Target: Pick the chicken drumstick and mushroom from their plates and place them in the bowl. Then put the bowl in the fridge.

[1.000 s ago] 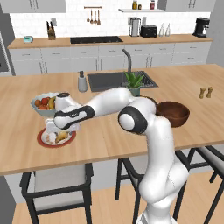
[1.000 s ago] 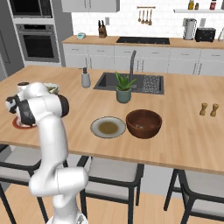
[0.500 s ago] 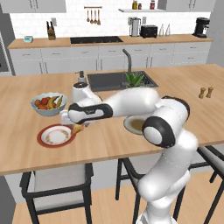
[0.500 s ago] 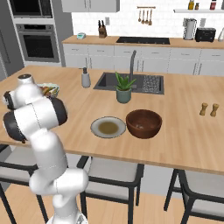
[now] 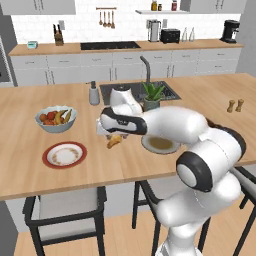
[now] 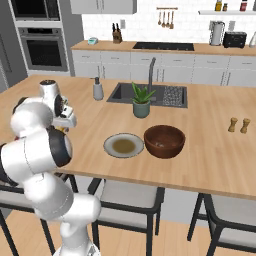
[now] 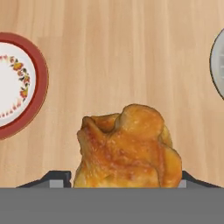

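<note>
**Drumstick in transit toward the bowl**

You are carrying the chicken drumstick in the gripper, whose jaws are standing wide and pressing on the meat from both sides. It is hanging above the bare bench, between the red-rimmed plate and the olive-grey plate. The red-rimmed plate is lying empty. The wooden bowl is sitting just beyond the olive-grey plate, touching it or nearly so, and looks empty. Whether the mushroom is on the olive-grey plate is too small to tell. Next, you likely need to pass over that plate, stop above the bowl and release.
</note>
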Controlling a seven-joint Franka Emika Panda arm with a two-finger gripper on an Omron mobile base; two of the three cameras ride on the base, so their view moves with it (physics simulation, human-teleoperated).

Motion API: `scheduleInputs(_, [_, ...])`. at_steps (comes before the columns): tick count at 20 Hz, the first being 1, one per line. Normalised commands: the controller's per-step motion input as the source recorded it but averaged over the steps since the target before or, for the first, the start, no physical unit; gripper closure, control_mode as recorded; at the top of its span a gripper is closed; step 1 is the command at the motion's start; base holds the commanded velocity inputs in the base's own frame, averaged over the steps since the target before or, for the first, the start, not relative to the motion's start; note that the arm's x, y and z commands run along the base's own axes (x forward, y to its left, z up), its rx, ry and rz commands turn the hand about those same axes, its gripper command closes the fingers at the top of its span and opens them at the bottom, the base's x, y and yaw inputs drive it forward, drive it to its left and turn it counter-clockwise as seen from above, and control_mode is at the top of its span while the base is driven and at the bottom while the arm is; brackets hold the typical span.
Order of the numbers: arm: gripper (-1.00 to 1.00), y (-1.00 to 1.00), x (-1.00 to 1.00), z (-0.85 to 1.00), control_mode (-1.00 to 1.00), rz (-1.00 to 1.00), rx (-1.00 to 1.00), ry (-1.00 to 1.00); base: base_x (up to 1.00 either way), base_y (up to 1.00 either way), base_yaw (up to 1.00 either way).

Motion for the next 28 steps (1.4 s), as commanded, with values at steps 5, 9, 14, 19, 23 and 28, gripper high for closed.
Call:
scheduleInputs(5, [1.0,-1.0,-0.25,0.23,-1.0,-0.07,0.0,0.02,0.0,0.0,0.0])
scheduleInputs(9, [1.0,-1.0,-0.11,0.42,-1.0,-0.07,0.0,0.02,0.0,0.0,0.0])
scheduleInputs(14, [1.0,-1.0,-0.02,0.26,-1.0,-0.03,0.0,0.01,0.0,0.0,0.0])
scheduleInputs(19, [1.0,-1.0,0.0,0.01,-1.0,0.0,0.0,0.01,0.0,0.0,0.0])
scheduleInputs(23, [1.0,-1.0,0.0,0.0,-1.0,0.0,0.0,0.04,0.0,0.0,0.0])
scheduleInputs(28, [1.0,-1.0,0.09,0.01,-1.0,-0.02,0.01,0.14,0.0,0.0,0.0])
